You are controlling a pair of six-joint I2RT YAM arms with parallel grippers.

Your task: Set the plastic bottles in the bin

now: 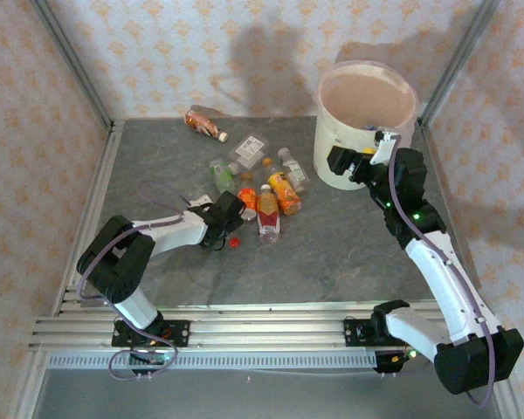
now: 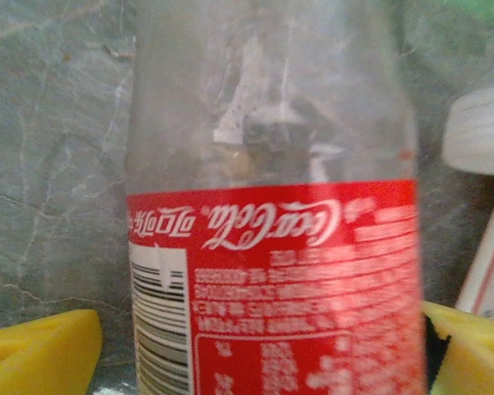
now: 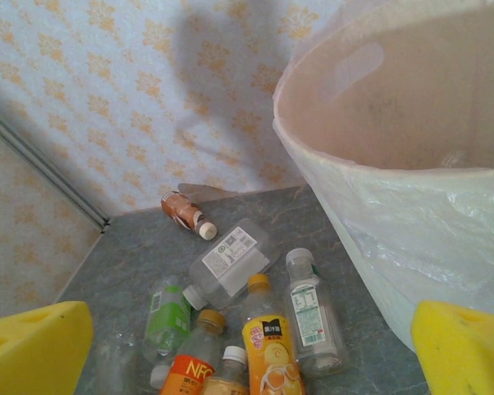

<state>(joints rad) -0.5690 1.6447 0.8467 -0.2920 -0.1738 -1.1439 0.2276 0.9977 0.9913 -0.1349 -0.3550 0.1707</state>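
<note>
Several plastic bottles (image 1: 262, 188) lie in a loose heap near the middle of the grey surface (image 1: 349, 253), all on their sides, with one brown-labelled bottle (image 3: 184, 212) apart from them close to the back wall. The bin (image 3: 395, 206), white with a thin clear liner over its rim, stands upright at the far right of the surface, just beside the heap's nearest bottle (image 3: 313, 317), a clear one with a white cap. The left claw (image 2: 255, 354) sits low at the near edge of the heap, its yellow pads spread to either side of a clear cola bottle (image 2: 272, 247) with a red label; the left pad (image 2: 41, 354) stands apart from the bottle, while the right one lies right against it or very near. A white cap (image 2: 477, 132) shows just beyond. The right claw (image 3: 249, 350) hangs beside the bin's wall facing the heap, fingers spread wide and pinching nothing. The small red cap (image 1: 235, 243) near the left arm is on the cola bottle.
</note>
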